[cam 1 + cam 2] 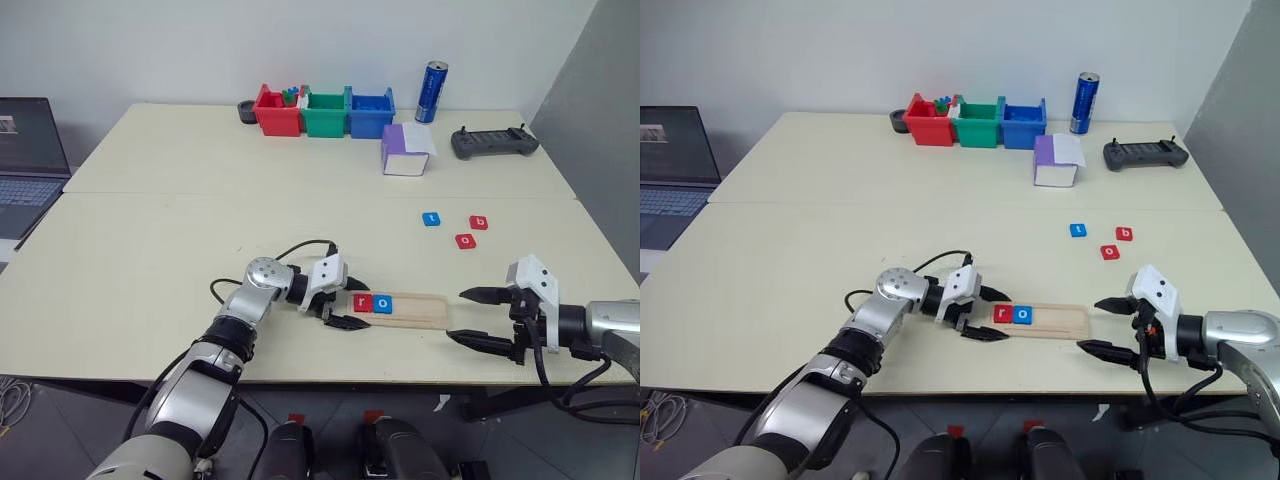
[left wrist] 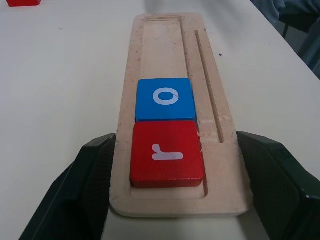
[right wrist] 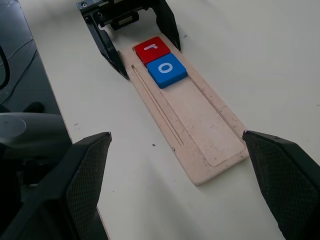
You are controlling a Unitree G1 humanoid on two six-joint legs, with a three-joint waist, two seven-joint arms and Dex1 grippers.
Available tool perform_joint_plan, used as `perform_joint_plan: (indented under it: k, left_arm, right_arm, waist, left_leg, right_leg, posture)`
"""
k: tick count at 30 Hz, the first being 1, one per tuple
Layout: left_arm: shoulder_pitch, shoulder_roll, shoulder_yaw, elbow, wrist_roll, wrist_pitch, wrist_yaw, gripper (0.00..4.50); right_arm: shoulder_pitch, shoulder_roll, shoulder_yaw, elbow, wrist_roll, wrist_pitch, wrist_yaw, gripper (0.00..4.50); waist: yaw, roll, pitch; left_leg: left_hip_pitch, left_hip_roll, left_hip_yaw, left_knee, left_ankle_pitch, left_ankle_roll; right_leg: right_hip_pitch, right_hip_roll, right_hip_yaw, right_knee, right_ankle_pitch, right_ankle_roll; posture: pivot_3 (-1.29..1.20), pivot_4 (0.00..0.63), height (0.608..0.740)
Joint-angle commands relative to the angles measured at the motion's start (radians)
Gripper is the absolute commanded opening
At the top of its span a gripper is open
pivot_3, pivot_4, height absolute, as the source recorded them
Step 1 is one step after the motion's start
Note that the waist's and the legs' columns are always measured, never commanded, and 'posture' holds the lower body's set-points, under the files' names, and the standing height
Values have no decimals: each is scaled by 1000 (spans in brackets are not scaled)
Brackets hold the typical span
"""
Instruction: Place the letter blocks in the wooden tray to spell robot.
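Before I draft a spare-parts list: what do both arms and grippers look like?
Left gripper and right gripper: two black, pointed, textured fingers on a white wrist housing. Both arms are silver-grey metal with black joints; black cables loop beside each wrist.

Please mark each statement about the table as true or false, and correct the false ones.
1. The wooden tray holds two tiles. True: a red r tile and a blue o tile lie side by side in it.
2. The blue t tile is already in the tray. False: it lies loose on the table, near the red b tile and the red o tile.
3. The right end effector grips a tile. False: it is open and empty, off the tray's end.
4. The left end effector straddles the tray's end by the r tile. True.
5. The blue can lies on its side. False: it stands upright.
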Motion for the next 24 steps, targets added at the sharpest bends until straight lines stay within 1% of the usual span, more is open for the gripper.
perform_joint_plan:
  k: [1, 10, 24]
  left_arm:
    - [0, -12, -1, -30, 6, -6, 30, 3393]
    - [72, 13, -2, -150, -7, 46, 46, 3393]
    - [139, 27, 9, -264, -38, 119, 83, 3393]
  right_arm:
    - [-3, -3, -23, -31, 23, 0, -11, 4500]
    - [-42, 2, 8, 14, -3, -26, -17, 4500]
    - [-90, 6, 47, 52, -13, -51, -17, 4500]
  waist:
    - [0, 0, 0]
    - [-1, 0, 0]
    - [0, 0, 0]
  left_leg:
    - [0, 0, 0, 0, 0, 0]
    - [-1, 0, -1, 0, 0, 0]
    - [-1, 0, -2, 0, 0, 0]
  right_leg:
    - [0, 0, 0, 0, 0, 0]
    - [0, 0, -1, -1, 0, 0]
    - [0, 0, -1, -1, 0, 0]
  posture:
    - [0, 150, 740]
    - [0, 150, 740]
    - [0, 150, 740]
